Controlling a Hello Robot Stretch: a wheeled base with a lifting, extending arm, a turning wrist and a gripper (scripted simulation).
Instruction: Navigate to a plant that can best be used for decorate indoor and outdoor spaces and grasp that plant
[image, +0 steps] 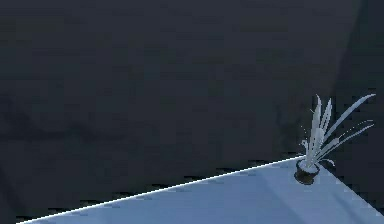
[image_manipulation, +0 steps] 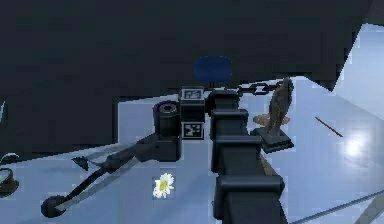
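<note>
Jaws grasp nothing: the gripper (image_manipulation: 64, 183) stretches two thin dark fingers (image_manipulation: 105, 157) over bare, smooth, pale tabletop (image_manipulation: 330, 178). Just beside them lies a small white daisy-shaped flower (image_manipulation: 163, 185) with a yellow centre. Beyond the blocky dark arm (image_manipulation: 240, 165) a brown carved statue (image_manipulation: 278, 110) stands on a dark base, and a round blue thing (image_manipulation: 212, 68) sits farther out. The plant (image: 325, 130), long pale strap-like leaves in a small dark round pot, stands near the tabletop's edge at the forward view's right.
</note>
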